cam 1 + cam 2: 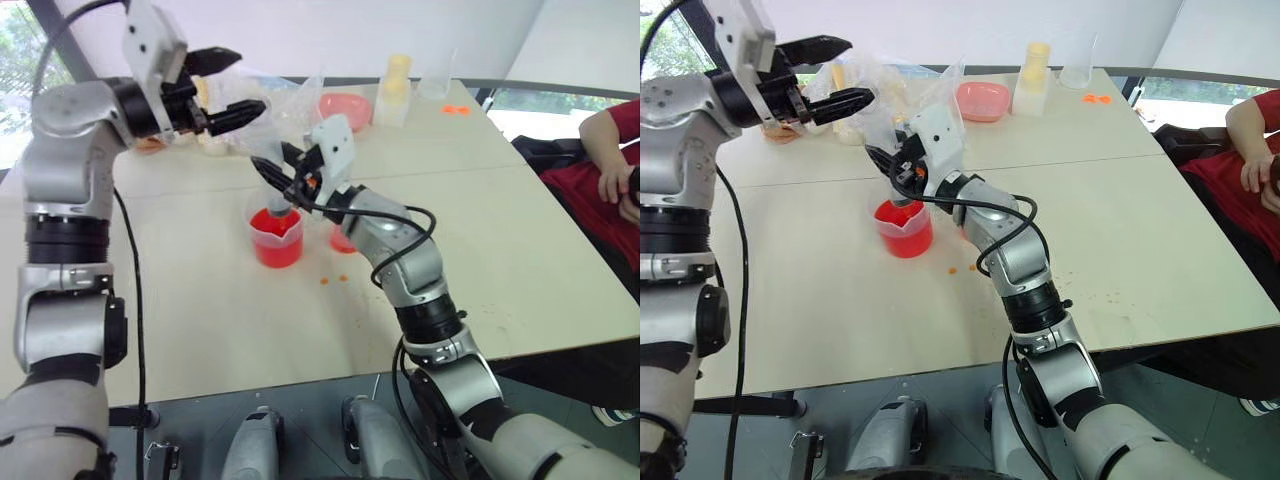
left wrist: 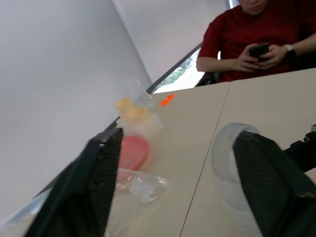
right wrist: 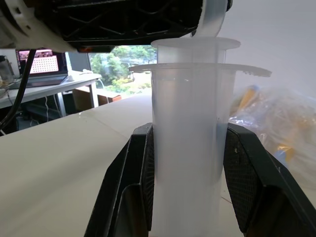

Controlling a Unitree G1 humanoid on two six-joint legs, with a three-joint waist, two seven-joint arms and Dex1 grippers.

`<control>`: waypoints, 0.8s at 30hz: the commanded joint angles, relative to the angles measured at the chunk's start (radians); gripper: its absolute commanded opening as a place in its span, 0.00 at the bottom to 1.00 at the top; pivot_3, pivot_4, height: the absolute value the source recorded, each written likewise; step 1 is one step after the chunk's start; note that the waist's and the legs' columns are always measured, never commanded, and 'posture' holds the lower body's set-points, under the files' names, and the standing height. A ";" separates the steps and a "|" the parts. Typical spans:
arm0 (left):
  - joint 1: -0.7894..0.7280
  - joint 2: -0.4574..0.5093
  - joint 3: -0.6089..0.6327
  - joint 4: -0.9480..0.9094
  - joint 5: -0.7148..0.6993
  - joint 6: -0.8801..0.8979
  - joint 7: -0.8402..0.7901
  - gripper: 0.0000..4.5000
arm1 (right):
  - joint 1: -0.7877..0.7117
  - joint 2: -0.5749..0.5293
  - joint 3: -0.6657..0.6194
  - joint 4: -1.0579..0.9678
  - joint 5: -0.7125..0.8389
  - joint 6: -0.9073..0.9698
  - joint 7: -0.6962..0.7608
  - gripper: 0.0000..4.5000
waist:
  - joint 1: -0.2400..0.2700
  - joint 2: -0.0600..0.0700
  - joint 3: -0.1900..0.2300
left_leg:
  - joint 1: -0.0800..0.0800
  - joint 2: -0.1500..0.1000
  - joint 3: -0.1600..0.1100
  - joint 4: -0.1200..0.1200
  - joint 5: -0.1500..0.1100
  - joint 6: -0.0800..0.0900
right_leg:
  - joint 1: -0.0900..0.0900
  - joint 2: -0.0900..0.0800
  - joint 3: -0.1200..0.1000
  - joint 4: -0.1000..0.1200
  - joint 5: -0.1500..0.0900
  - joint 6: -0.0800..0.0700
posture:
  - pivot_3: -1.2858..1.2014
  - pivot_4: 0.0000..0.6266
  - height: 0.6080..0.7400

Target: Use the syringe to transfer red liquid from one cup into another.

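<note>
I judge we are at the drawing-up stage: my right gripper is clamped on the syringe, its two black fingers pressed flat against either side of the barrel, and in the head views the syringe hangs over the spouted cup with its lower end at or in the mouth, though I cannot tell whether the tip touches the liquid. The red liquid fills that cup high. The smaller cup stands just beside it, mostly hidden behind my right forearm; I see a reddish tint low in it but cannot say how much it holds. The plunger head sits close above the barrel flange, so I read it as nearly pushed in, with the draw and the transfer left to do. My left gripper hovers above and to the left of the syringe with its fingers apart and nothing between them, near the plunger, probably to work it. The syringe is a thick, frosted, translucent plastic cylinder with a thin round flange; the cups are clear, thin-walled plastic, the large one with a pour spout. The gripper fingers carry ribbed black pads. The table is smooth, pale board with a seam, spotted with small orange drops near the cups.
</note>
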 commanded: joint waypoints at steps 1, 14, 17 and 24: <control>-0.047 -0.009 0.000 0.020 0.023 -0.029 0.022 0.43 | -0.021 0.043 0.050 -0.062 0.014 -0.041 0.034 0.31 | 0.000 0.000 0.000 | 0.000 0.000 0.000 0.000 0.000 0.000 | 0.000 0.000 0.000 0.000 0.000 0.000 | 0.52 0.24 1.00; -0.080 0.002 0.008 0.045 0.026 -0.030 0.001 0.01 | 0.046 0.116 0.109 -0.001 -0.019 -0.094 0.059 0.31 | 0.000 0.000 0.000 | 0.000 0.000 0.000 0.000 0.000 0.000 | 0.000 0.000 0.000 0.000 0.000 0.000 | 0.52 0.24 1.00; -0.087 0.005 0.013 0.049 0.028 -0.032 0.002 0.01 | 0.048 0.136 0.113 0.018 -0.020 -0.104 0.064 0.31 | 0.000 0.000 0.000 | 0.000 0.000 0.000 0.000 0.000 0.000 | 0.000 0.000 0.000 0.000 0.000 0.000 | 0.52 0.24 1.00; -0.125 0.018 0.029 0.099 0.048 -0.064 0.034 0.01 | 0.055 0.157 0.129 0.044 -0.027 -0.123 0.079 0.31 | 0.000 0.000 0.000 | 0.000 0.000 0.000 0.000 0.000 0.000 | 0.000 0.000 0.000 0.000 0.000 0.000 | 0.52 0.24 1.00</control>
